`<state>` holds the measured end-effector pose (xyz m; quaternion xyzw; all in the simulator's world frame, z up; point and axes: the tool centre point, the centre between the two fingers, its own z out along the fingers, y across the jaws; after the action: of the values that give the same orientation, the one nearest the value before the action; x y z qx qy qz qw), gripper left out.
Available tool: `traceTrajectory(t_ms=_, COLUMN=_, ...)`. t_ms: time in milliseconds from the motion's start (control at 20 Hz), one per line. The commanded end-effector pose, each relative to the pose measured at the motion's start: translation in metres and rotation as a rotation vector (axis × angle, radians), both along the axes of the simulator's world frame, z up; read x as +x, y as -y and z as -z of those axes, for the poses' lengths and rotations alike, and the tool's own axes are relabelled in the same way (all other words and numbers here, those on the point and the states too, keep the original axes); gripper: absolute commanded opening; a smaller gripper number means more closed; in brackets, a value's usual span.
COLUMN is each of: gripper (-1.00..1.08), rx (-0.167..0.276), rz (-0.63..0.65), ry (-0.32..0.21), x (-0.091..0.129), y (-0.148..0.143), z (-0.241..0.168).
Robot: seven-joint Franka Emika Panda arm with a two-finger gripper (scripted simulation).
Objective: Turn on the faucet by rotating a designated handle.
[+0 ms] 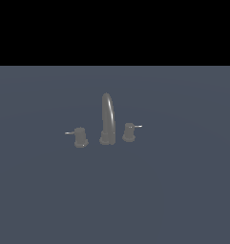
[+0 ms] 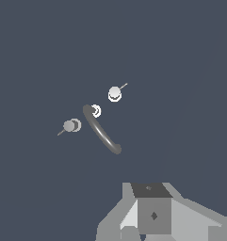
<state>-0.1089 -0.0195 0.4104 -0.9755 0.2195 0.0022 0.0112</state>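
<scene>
The dull grey faucet (image 1: 107, 119) stands in the middle of the exterior view, with a tall arched spout between two stubby knobs. The handle (image 1: 129, 132) is the knob on the exterior view's right, and its thin pale lever (image 1: 138, 126) sticks out rightward. The twin knob (image 1: 80, 137) has its lever pointing leftward. The wrist view looks down on the faucet (image 2: 103, 132) from well above; the handle (image 2: 115, 93) shows there beside the spout base. Part of my gripper (image 2: 153, 221) shows at the picture's edge, far from the handle. Its fingers are not clear. It does not appear in the exterior view.
The faucet stands on a flat, dark blue-grey surface (image 1: 183, 190) that fills both views. A black band lies beyond its far edge in the exterior view. Nothing else stands near the knobs.
</scene>
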Motion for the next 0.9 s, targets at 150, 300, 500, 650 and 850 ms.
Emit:
traceTrajectory(t_ms=150, gripper=-1.00, rx=-0.010, rz=0.137, ry=-0.002, x=0.040, y=0.009, z=0.035)
traceTrajectory(t_ms=300, gripper=-1.00, rx=-0.014, rz=0.211, ry=-0.004, x=0.061, y=0.014, z=0.056)
traceTrajectory(t_ms=500, gripper=-1.00, rx=-0.019, rz=0.308, ry=-0.005, x=0.086, y=0.021, z=0.087)
traceTrajectory(t_ms=650, gripper=-1.00, rx=-0.022, rz=0.380, ry=-0.005, x=0.103, y=0.026, z=0.112)
traceTrajectory(t_ms=850, gripper=-1.00, rx=-0.025, rz=0.477, ry=-0.006, x=0.124, y=0.033, z=0.148)
